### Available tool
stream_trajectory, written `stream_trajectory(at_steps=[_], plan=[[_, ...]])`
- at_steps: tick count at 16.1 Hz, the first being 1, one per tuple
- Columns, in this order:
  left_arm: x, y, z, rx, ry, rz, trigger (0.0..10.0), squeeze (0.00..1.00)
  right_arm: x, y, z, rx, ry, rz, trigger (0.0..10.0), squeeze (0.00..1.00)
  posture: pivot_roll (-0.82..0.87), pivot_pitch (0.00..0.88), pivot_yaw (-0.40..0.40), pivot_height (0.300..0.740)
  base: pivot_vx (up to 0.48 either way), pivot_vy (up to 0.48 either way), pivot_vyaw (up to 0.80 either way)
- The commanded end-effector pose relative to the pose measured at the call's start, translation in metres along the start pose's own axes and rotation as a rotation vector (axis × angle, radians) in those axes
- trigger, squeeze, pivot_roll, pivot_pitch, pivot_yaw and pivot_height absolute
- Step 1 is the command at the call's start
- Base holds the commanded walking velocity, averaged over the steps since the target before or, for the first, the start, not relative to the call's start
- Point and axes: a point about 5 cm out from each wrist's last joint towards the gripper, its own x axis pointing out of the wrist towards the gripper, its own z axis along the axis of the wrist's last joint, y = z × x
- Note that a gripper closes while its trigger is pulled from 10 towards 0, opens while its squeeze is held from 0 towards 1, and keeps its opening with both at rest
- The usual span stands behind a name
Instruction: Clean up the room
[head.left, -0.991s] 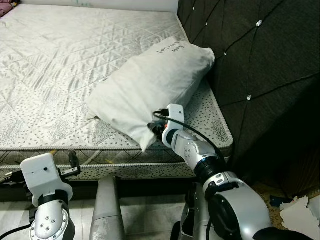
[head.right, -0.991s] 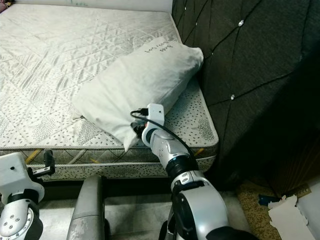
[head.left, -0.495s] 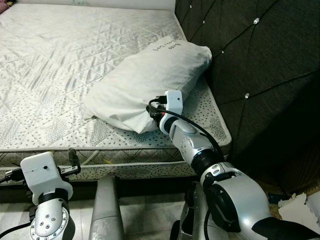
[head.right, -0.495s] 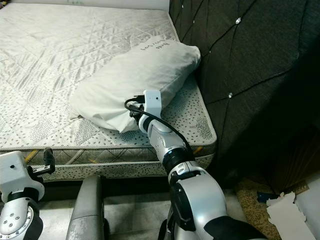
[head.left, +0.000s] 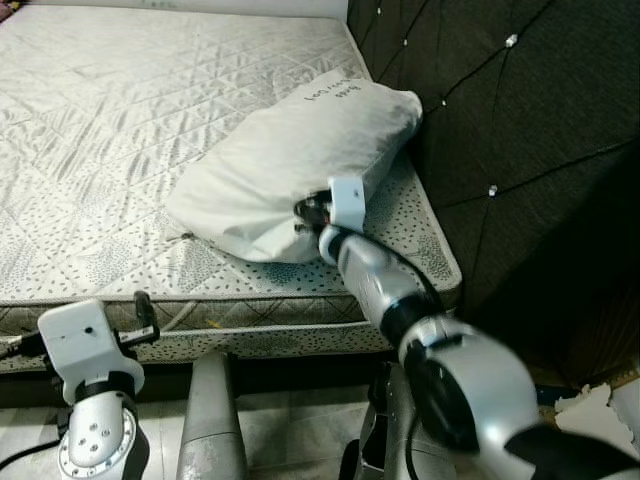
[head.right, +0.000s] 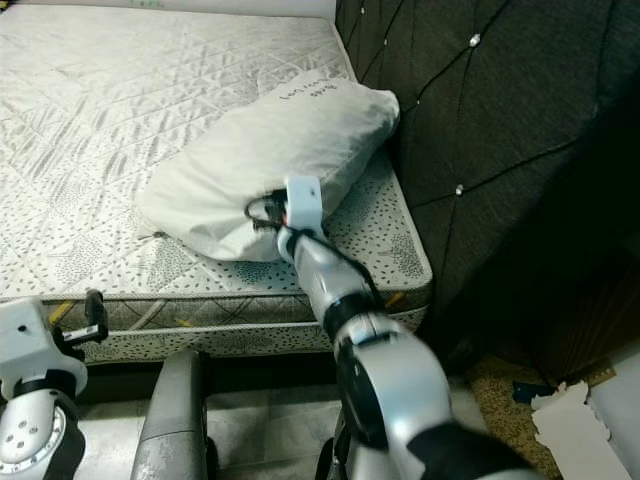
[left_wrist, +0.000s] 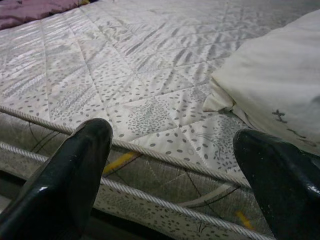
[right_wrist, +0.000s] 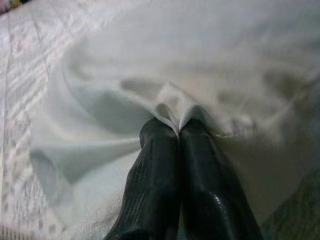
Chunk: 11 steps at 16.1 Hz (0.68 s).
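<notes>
Pillow (head.left: 290, 165) fabric is pinched between right gripper's (right_wrist: 178, 131) jaws.

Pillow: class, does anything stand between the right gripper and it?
Nothing visible does. The right gripper is shut on a fold of the pillow, which lies on the mattress beside the headboard.

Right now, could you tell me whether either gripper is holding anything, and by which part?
The right gripper is shut on the pillow, pinching a fold of fabric at its near corner. The left gripper is open, holding nothing.
</notes>
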Motion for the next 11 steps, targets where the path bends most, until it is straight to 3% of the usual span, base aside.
stream_trajectory(at_steps=[1,4,5,11], plan=[[0.001,0.001,-0.001,0.001,0.003,0.002,10.0,0.0,0.005,0.002,0.036,-0.003,-0.102,-0.011,0.0,0.0,0.21,0.0,-0.088,0.532,0.0,0.0,0.0],[0.004,-0.006,-0.001,-0.011,-0.001,-0.019,10.0,0.0,0.0,-0.033,0.064,-0.074,-0.16,-0.084,0.0,0.0,0.19,0.0,-0.079,0.532,0.0,0.0,0.0],[0.006,-0.012,-0.002,-0.015,0.0,-0.036,10.0,0.0,-0.005,-0.053,0.074,-0.116,-0.177,-0.134,0.0,0.0,0.18,0.0,-0.072,0.532,0.0,0.0,0.0],[0.026,-0.013,0.004,-0.012,-0.034,-0.057,10.0,0.0,-0.037,-0.132,0.09,-0.181,-0.214,-0.39,0.0,0.0,0.11,0.0,-0.035,0.532,0.0,0.0,0.0]])
